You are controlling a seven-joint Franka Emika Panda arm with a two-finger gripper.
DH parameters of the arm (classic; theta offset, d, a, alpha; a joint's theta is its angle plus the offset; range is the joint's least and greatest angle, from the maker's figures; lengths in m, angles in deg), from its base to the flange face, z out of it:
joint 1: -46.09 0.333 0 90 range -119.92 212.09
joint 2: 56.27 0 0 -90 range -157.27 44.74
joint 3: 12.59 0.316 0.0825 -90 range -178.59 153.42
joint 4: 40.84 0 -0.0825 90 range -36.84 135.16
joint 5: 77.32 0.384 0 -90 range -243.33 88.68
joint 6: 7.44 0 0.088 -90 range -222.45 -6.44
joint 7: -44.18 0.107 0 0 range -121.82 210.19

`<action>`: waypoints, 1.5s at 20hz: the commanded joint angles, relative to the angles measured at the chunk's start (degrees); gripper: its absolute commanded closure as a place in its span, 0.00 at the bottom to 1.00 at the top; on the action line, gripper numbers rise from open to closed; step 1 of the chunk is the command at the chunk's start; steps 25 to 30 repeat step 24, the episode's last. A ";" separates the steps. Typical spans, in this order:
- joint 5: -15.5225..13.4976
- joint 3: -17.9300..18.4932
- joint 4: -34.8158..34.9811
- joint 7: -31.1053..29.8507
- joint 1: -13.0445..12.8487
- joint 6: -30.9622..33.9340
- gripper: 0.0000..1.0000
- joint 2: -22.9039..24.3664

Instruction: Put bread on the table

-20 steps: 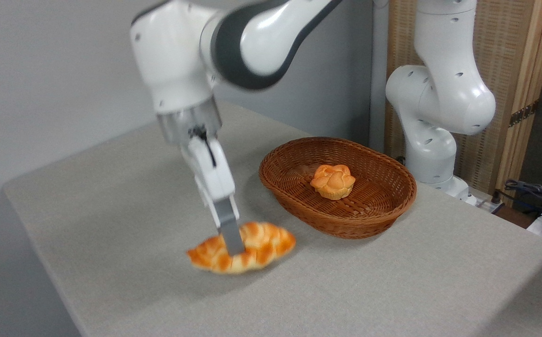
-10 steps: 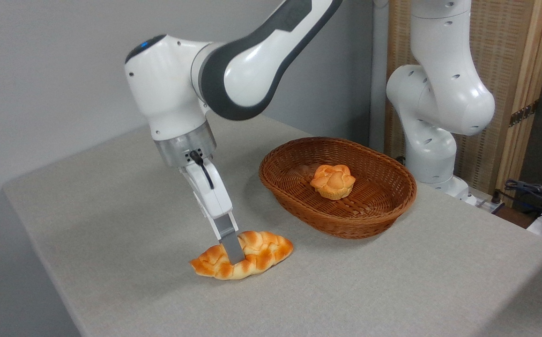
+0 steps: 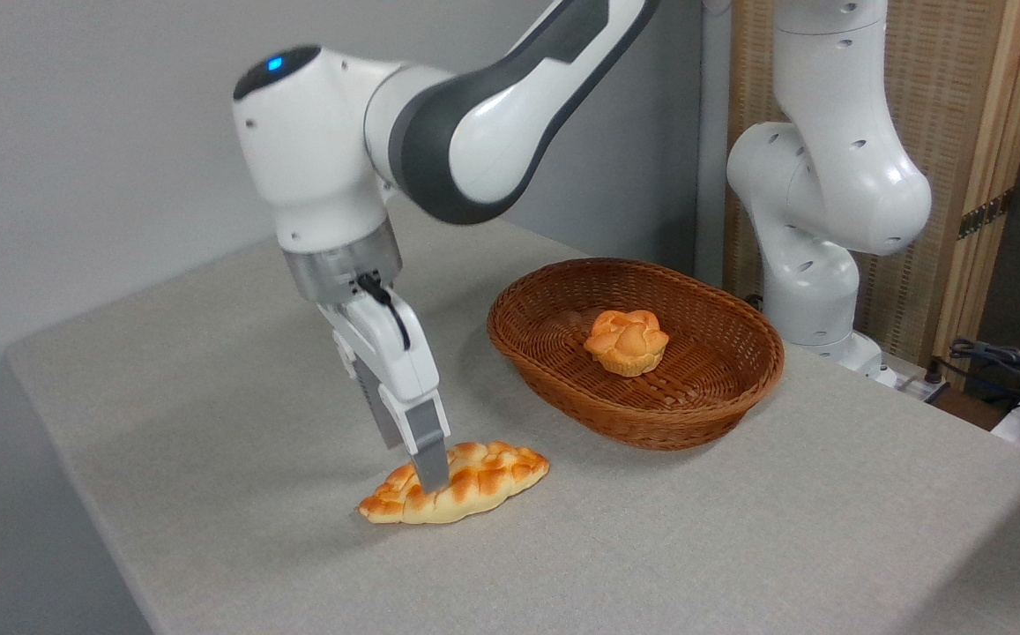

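The bread (image 3: pixel 485 476), a long braided golden-orange loaf, lies flat on the grey-beige table (image 3: pixel 210 379), left of the basket and near the front. My gripper (image 3: pixel 411 461) stands over the loaf's middle, pointing almost straight down. Its jaws straddle the loaf, spread apart. The near grey finger (image 3: pixel 429 459) hides part of the crust, and the far finger shows behind it to the left. The loaf rests on the cloth by its own weight.
A brown oval wicker basket (image 3: pixel 642 432) stands to the right of the loaf, with a small round orange bun (image 3: pixel 626 341) inside. The arm's white base (image 3: pixel 818 291) rises behind the basket. Cables (image 3: pixel 1012 366) lie at the far right edge.
The loaf came down from a tilted, lifted pose and now lies flat on the table. The jaws have spread, and the far finger has come into sight.
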 commanded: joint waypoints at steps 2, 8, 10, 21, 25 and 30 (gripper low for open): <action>-7.24 2.48 -4.47 -0.64 2.29 1.87 0.00 7.29; -7.87 -2.17 -16.60 -0.99 7.66 24.36 0.00 8.80; -6.56 -3.93 -17.31 -0.81 8.10 25.96 0.00 8.80; -2.95 -3.23 -17.92 -1.60 8.10 22.01 0.00 7.92; -2.95 -3.23 -17.84 -2.39 8.10 21.39 0.00 7.66; -2.95 -3.23 -17.84 -2.39 8.10 21.39 0.00 7.66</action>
